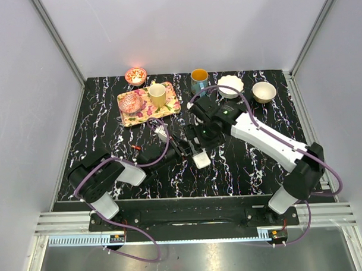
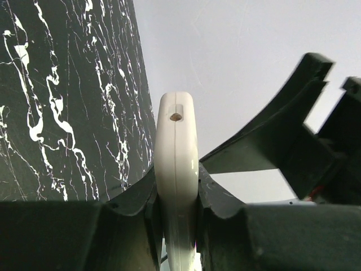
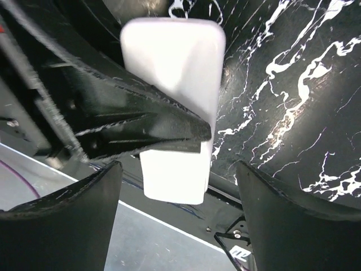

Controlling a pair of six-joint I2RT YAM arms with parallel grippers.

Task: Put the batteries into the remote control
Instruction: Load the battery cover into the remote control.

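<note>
Overhead and wrist views of 2 arms meeting near the middle of a black, white-veined table. The left gripper is clamped tight on the white remote control, which stands edge-on between its 2 fingers. A small round hole in a short slot shows on the remote's free end. The right gripper is spread wide, 1 finger on each side of the remote with a gap on both sides, and has hold of nothing. Whether the remote touches the table cannot be told. 1 red battery lies on the table beside the left arm, well apart from the remote; a small white piece lies nearer the grippers. Along the far edge stand a floral tray bearing a yellow cup and a pink glass bowl, a blue mug and 2 pale bowls.
</note>
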